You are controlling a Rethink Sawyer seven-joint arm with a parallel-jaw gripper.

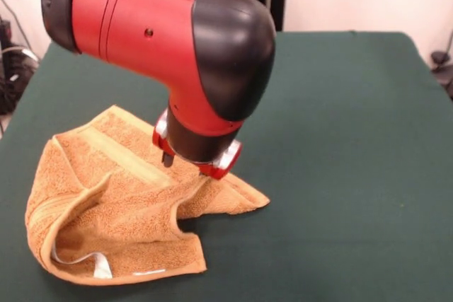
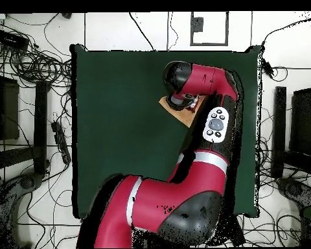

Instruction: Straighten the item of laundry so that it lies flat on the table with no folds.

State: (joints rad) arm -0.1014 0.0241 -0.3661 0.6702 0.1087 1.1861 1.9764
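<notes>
Gripper [image 1: 190,164] down on the rumpled towel [image 1: 106,203] at lower left of the table [image 1: 340,139], finger state impossible to tell; dragging now could bunch those folds tighter.

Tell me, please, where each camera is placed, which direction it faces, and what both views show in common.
Front: across the table, raised and angled down, facing the towel; shows the arm's wrist and gripper.
Overhead: above, looking straight down on the table; shows most of the arm, which hides most of the towel.
Shared: table, towel, arm.
</notes>
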